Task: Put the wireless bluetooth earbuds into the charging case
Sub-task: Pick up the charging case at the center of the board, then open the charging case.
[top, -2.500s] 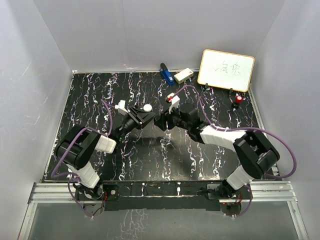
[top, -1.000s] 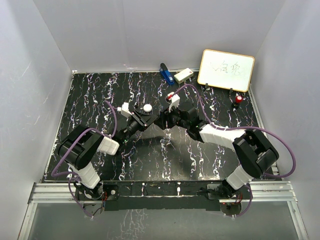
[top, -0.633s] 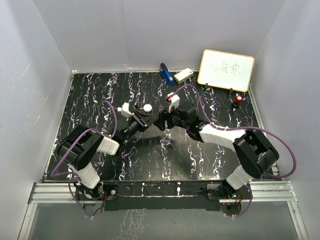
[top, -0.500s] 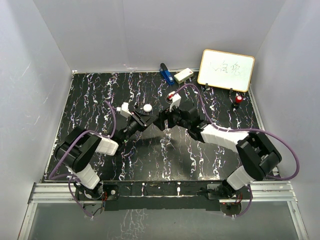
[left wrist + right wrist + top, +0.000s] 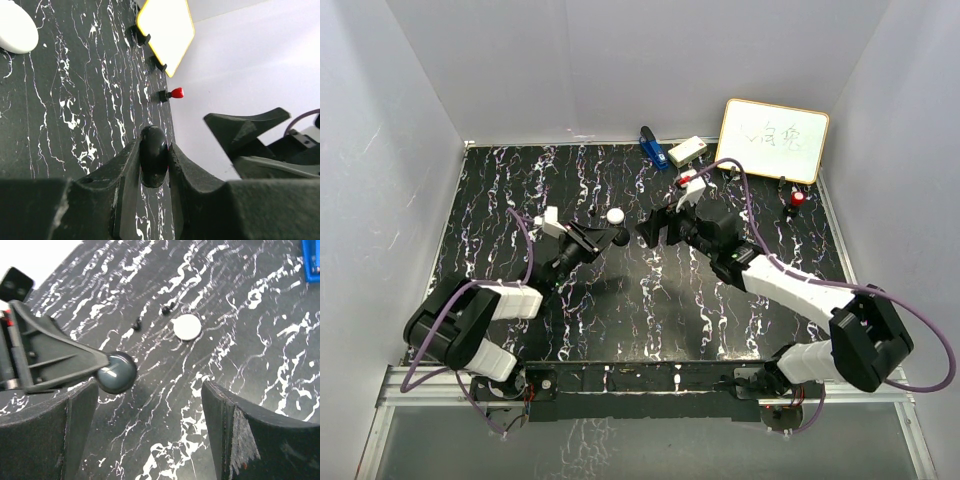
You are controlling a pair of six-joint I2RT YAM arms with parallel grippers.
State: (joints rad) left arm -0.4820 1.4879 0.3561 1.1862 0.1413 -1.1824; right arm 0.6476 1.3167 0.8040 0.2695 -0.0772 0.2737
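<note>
My left gripper point(image 5: 617, 236) is shut on a glossy black round case point(image 5: 153, 156), gripped edge-on and held above the table; it shows as a dark disc in the right wrist view point(image 5: 116, 372). My right gripper point(image 5: 650, 228) is open and empty, just right of the case, its fingers point(image 5: 235, 420) wide apart. A white round puck point(image 5: 614, 215) lies on the table behind the case, also in the right wrist view point(image 5: 187, 326). Two tiny dark pieces point(image 5: 167, 309) lie beside the puck. No tiny white earbuds show in any view.
A whiteboard point(image 5: 772, 140) stands at the back right with a red-topped item point(image 5: 796, 200) in front of it. A blue object point(image 5: 651, 146) and a small white box point(image 5: 687, 151) lie along the back edge. White walls close in the black marbled table point(image 5: 500, 200).
The two grippers were pressed together over the middle. Now my right gripper has pulled away to the right and stands open. My left gripper keeps the black case and has shifted slightly left.
</note>
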